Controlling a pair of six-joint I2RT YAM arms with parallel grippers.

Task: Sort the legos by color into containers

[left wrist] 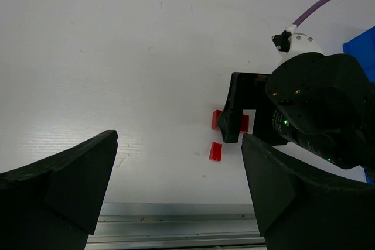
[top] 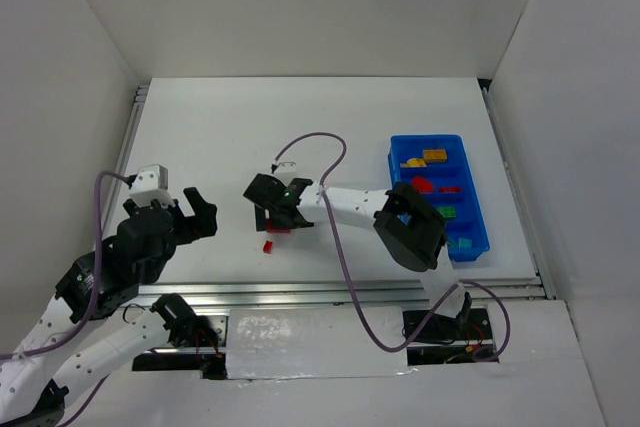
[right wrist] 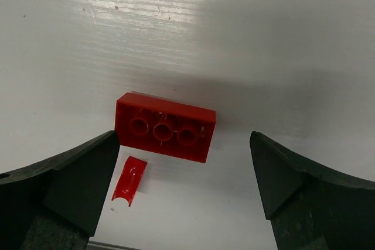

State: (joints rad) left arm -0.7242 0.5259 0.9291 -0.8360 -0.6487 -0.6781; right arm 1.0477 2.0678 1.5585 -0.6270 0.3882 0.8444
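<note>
1. White desk (top: 230, 137), boxed in by white walls (top: 300, 7), fills the frame.
2. Lower left: the left fingers (top: 203, 212) are spread wide and hold nothing, above bare desk.
3. Centre: the right fingers (top: 278, 217) gape fully and grip nothing. They straddle a red brick (right wrist: 165, 127) that lies hollow side up on the desk, clear of both fingers.
4. Just beside the brick's lower-left corner lies a small curved red piece (right wrist: 129, 178).
5. Right: the blue tray (top: 395, 162) holds sorted legos (top: 425, 185), with yellow-orange in the top compartment, then red, then green, and cyan lowest.
</note>
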